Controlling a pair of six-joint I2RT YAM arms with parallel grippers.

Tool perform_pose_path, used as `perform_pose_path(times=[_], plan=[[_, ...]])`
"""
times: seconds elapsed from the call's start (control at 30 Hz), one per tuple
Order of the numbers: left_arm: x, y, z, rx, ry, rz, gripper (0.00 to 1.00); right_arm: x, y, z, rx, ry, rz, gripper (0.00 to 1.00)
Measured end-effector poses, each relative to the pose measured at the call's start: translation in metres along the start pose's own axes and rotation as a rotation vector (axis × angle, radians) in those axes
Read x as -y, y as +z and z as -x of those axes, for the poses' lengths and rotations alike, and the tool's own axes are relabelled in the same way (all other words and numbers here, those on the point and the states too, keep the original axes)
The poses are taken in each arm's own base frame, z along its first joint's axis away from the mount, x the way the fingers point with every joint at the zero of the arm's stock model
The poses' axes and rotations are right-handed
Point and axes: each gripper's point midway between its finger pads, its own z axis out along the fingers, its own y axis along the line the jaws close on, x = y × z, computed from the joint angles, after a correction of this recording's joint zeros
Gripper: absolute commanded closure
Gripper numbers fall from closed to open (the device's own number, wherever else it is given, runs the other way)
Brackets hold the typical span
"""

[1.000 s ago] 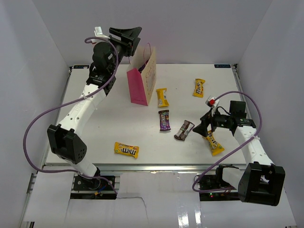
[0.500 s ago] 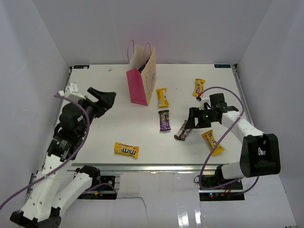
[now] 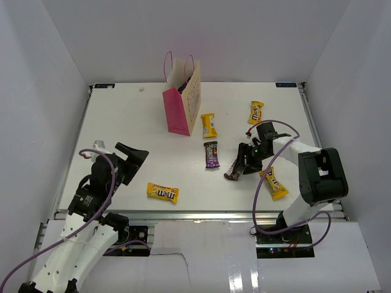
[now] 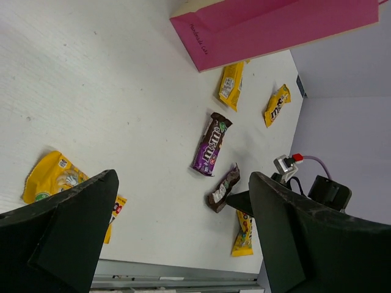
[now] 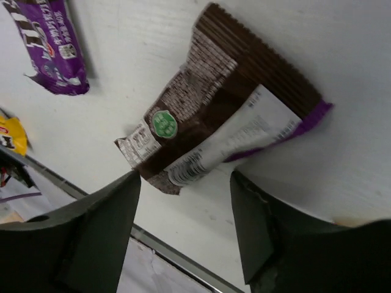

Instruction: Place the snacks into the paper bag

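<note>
The pink paper bag [image 3: 178,113] stands upright at the back centre, and its pink side [image 4: 275,27] also shows in the left wrist view. On the table lie yellow packs [image 3: 209,125] [image 3: 255,112] [image 3: 162,192] [image 3: 273,183], a purple pack [image 3: 211,154] and a brown-white bar [image 3: 232,173]. My right gripper [image 3: 243,167] is low over that bar. In the right wrist view the bar [image 5: 220,128] lies just ahead of the right gripper [image 5: 186,213], whose jaws stand apart on either side of its near end. My left gripper [image 3: 131,160] hangs open over the near left of the table, holding nothing.
The table's metal front rail [image 3: 201,213] runs just below the near yellow pack. White walls close in the left, back and right sides. In the left wrist view the purple pack [image 4: 211,144] and the bar [image 4: 222,188] lie between the left gripper's [image 4: 183,232] spread fingers.
The left arm swung down from above the paper bag to the near left of the table and opened wide. The right gripper moved left onto the brown-white bar and its jaws narrowed.
</note>
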Motion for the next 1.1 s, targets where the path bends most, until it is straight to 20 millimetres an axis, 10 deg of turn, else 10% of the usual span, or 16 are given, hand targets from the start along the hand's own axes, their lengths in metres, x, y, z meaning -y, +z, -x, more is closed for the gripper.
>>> perform_pose_path(times=[0.4,0.67,1.1], plan=[[-0.054,0.018,-0.036,-0.088,-0.11,0.171,0.02,0.006,0.016,0.017,0.014,0.035,-0.03,0.87],[-0.065,0.017,-0.052,-0.152,-0.087,0.181,0.02,0.017,0.004,0.038,0.095,-0.082,-0.016,0.92],[-0.082,0.018,-0.078,-0.259,-0.055,0.193,0.02,-0.097,-0.117,0.141,0.547,-0.787,0.213,0.92]])
